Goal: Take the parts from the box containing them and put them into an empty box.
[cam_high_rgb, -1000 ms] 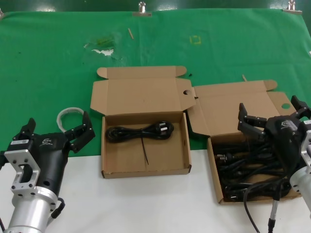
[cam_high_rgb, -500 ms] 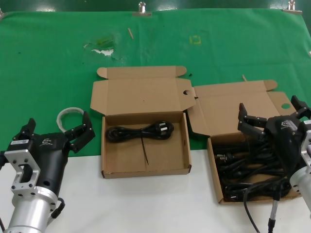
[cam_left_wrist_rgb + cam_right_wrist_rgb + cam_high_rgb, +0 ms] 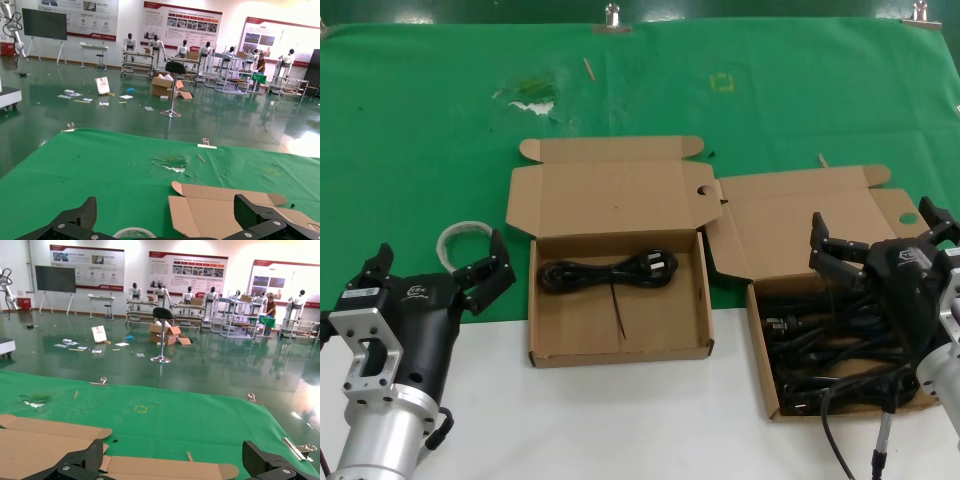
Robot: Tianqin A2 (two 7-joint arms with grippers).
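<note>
Head cam looks steeply down from above the near edge at the green cloth (image 3: 430, 130). Both wrist cams sit low, facing far across it into the hall (near-horizontal). All three share the cloth and carton lids (image 3: 220, 212).

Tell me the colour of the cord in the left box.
Black cord, clearest in the head view.

My right pincer (image 3: 878, 240) hides part of the cord pile (image 3: 820, 350), and my right arm covers its box's right end.
</note>
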